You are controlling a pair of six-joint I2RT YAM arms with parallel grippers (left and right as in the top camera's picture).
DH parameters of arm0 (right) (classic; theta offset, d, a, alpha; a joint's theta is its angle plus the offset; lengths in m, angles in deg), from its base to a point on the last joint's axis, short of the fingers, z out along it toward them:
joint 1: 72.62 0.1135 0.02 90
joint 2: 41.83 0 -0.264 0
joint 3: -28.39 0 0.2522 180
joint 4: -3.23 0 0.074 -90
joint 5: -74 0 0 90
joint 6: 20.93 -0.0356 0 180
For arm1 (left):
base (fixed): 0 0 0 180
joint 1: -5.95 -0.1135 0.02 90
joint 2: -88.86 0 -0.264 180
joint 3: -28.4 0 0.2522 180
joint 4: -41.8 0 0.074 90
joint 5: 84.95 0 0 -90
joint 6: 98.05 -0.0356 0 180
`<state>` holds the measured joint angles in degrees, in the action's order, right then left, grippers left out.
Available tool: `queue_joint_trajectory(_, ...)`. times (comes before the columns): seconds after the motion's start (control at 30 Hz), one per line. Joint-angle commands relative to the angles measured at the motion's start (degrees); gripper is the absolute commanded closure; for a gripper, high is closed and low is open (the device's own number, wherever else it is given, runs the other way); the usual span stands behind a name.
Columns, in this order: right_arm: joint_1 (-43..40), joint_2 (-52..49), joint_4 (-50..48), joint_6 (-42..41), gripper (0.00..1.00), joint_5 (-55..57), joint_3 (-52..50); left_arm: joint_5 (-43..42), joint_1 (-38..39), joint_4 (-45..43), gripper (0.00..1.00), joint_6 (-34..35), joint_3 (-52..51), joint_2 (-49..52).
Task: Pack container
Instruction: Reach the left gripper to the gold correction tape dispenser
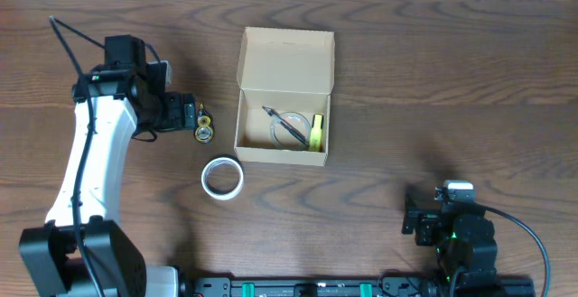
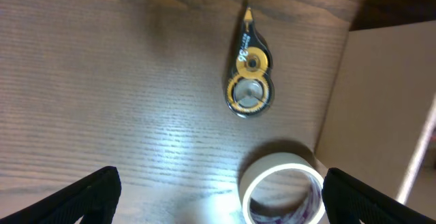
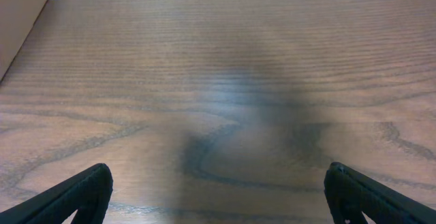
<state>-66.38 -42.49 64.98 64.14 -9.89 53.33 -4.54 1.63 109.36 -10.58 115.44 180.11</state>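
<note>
The tan cardboard container (image 1: 284,153) stands open at the table's middle, its flap lid (image 1: 287,55) folded back. Inside lie a clear tape ring (image 1: 287,125), a black tool and a yellow item (image 1: 317,132). A yellow-and-black correction tape dispenser (image 1: 205,131) lies left of the container, also in the left wrist view (image 2: 250,81). A white tape roll (image 1: 222,178) lies in front of it, also in the left wrist view (image 2: 283,191). My left gripper (image 1: 188,115) is open and empty beside the dispenser; in its wrist view (image 2: 218,193) the roll sits by the right finger. My right gripper (image 1: 417,220) is open and empty at the front right.
The container's outer wall (image 2: 381,108) fills the right of the left wrist view. Its corner (image 3: 17,13) shows at the top left of the right wrist view, where the right gripper (image 3: 218,193) is over bare wooden table (image 3: 238,81).
</note>
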Motion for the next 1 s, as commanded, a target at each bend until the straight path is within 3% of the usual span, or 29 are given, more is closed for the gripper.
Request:
queue_joint_trajectory(0.0,-0.31,0.33,-0.02,0.74,0.01,0.04,-0.52,3.87,1.46,-0.66,0.05,1.57,1.11,1.38)
queue_joint_trajectory(0.1,-0.31,0.33,-0.02,0.74,0.01,0.04,-0.52,7.26,3.63,-2.86,0.05,4.15,1.11,2.64)
queue_joint_trajectory(0.47,-0.31,0.33,0.00,0.74,0.01,0.04,-0.52,6.97,4.35,-7.80,0.05,10.49,1.11,6.01)
queue_joint_trajectory(0.97,-0.31,0.33,0.00,0.74,0.01,0.04,-0.52,2.23,4.48,-8.48,0.05,6.32,1.11,13.09)
